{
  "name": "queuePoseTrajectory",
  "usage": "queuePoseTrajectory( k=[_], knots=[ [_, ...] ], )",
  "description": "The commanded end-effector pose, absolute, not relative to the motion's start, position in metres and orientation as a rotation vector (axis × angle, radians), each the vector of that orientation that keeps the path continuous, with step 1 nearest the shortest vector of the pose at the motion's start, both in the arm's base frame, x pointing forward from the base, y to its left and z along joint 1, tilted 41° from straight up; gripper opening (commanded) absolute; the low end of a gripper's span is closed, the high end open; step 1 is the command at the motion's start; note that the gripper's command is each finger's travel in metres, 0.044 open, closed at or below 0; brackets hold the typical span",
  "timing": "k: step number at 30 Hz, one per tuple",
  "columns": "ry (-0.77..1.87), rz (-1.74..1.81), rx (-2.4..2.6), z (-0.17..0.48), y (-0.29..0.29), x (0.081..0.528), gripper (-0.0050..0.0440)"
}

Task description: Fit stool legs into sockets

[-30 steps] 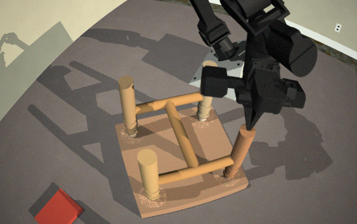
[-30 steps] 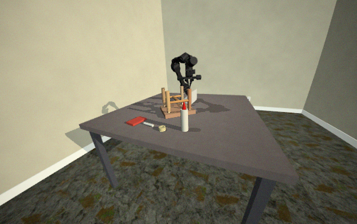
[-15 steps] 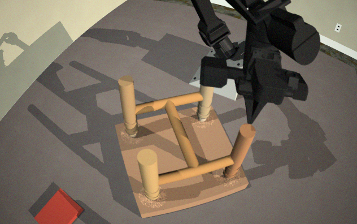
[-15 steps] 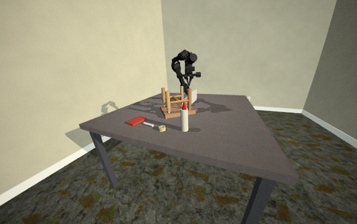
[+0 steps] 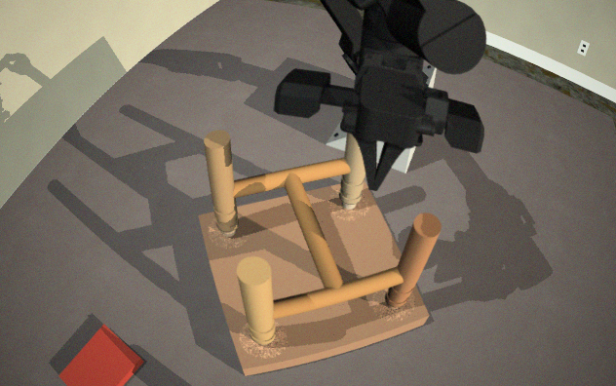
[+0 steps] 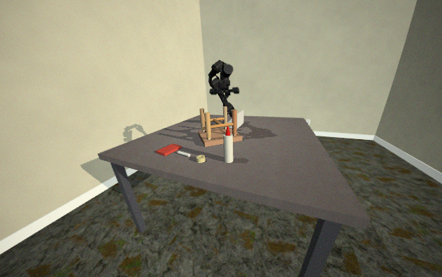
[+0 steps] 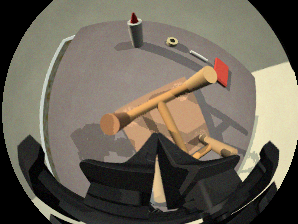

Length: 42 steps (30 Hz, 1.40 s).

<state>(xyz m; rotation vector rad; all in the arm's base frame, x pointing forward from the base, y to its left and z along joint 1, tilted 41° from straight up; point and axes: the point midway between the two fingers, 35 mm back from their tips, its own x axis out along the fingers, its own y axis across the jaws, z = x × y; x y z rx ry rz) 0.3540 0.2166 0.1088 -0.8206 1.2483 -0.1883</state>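
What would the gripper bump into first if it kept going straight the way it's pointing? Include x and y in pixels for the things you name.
Probably the wooden seat (image 5: 297, 253) (image 6: 222, 140) (image 7: 186, 112), near its edge beside the pale leg (image 5: 354, 171) (image 6: 225, 113) by the gripper (image 5: 374, 187) (image 7: 156, 136); depth is unclear, so it might just miss and meet the tabletop (image 5: 161, 273) (image 6: 280, 168) (image 7: 90, 75).

The fingers (image 5: 374, 186) (image 6: 224, 104) have moved away from the reddish leg (image 5: 419, 255) (image 6: 234, 122) (image 7: 110, 124). They now point down near the pale far leg (image 5: 354, 173) (image 6: 224, 113) (image 7: 158, 187).
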Motion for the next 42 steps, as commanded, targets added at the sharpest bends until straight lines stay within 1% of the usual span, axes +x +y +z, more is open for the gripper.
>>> queuePoseTrajectory(
  k=[1,3,5,15,21,27,42],
  knots=[
    [1.226,-0.242,-0.779,0.140,0.188,0.359,0.0000],
    [1.226,-0.242,-0.779,0.140,0.188,0.359,0.0000],
    [1.205,-0.298,-0.741,0.169,0.159,0.360,0.0000],
    [1.148,-0.451,-0.645,0.238,0.080,0.347,0.0000],
    [1.146,-0.457,-0.638,0.237,0.079,0.347,0.0000],
    [1.083,-0.624,-0.456,0.219,0.065,0.350,0.0000],
    [1.081,-0.629,-0.450,0.210,0.057,0.351,0.0000]
  ],
)
